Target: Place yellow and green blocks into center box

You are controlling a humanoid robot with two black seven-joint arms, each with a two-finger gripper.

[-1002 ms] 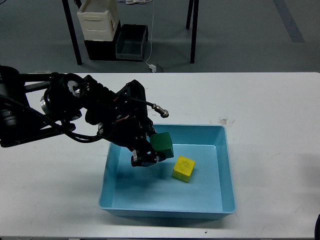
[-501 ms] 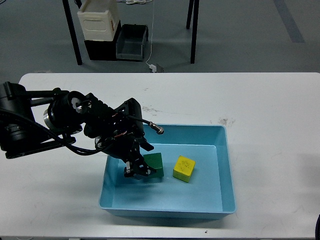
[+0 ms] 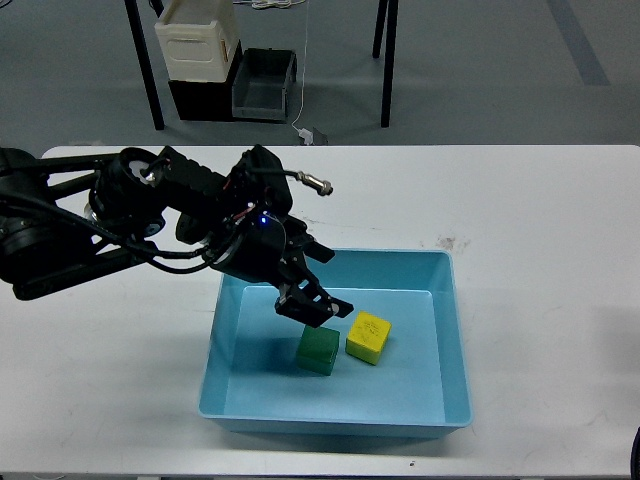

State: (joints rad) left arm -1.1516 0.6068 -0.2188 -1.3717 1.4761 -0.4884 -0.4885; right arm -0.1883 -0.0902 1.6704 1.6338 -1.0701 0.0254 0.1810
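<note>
A single head-mounted camera is supplying the only view, so no shared region is arising between views. It is looking forward and steeply down from the near edge at 6 o'clock, framing the white tabletop (image 3: 540, 200) at medium range. The left arm (image 3: 130, 215) is entering from 9 o'clock, and grey floor (image 3: 480, 70) is filling the band toward 12 o'clock.

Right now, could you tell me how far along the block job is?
Both blocks look placed: the green block and yellow block sit on the floor of the blue box. The left gripper hovers open above them, holding nothing. Nothing visible remains besides withdrawing.
</note>
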